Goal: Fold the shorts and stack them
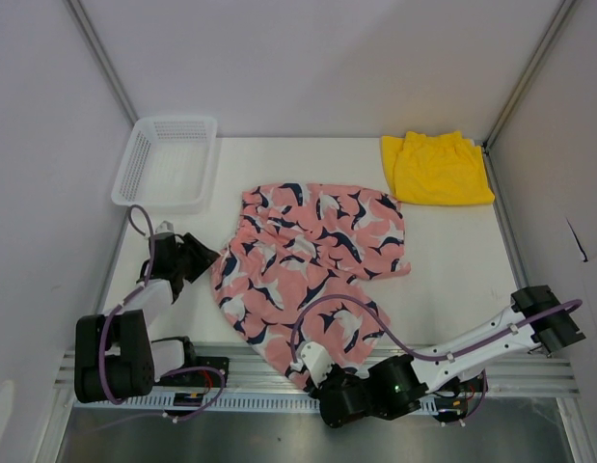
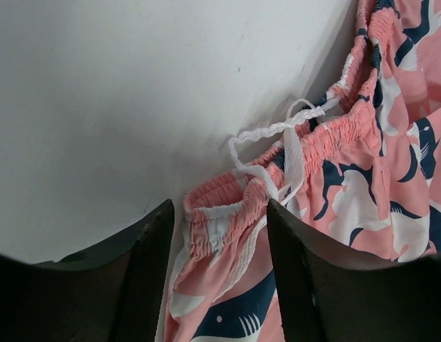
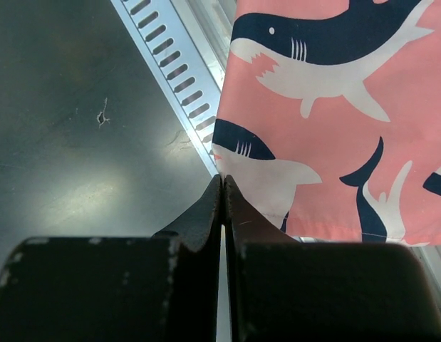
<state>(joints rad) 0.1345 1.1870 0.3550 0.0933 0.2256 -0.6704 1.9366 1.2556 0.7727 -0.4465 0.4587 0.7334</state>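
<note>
The pink shorts [image 1: 308, 256] with navy and white sharks lie spread in the middle of the table, one leg hanging over the near edge. My left gripper [image 1: 203, 258] is at their left side. In the left wrist view its jaws [image 2: 220, 206] stand apart astride the gathered waistband corner [image 2: 227, 214] and its white drawstring [image 2: 277, 132], without pinching them. My right gripper [image 1: 308, 371] is at the near edge. Its fingers [image 3: 222, 178] are shut on the hem corner of the pink shorts [image 3: 334, 107]. The yellow shorts [image 1: 435, 169] lie folded at the back right.
A white mesh basket [image 1: 124, 193] stands at the back left. A slotted metal rail [image 3: 170, 71] runs along the table's near edge, with a dark floor below it. White walls close in the table on three sides.
</note>
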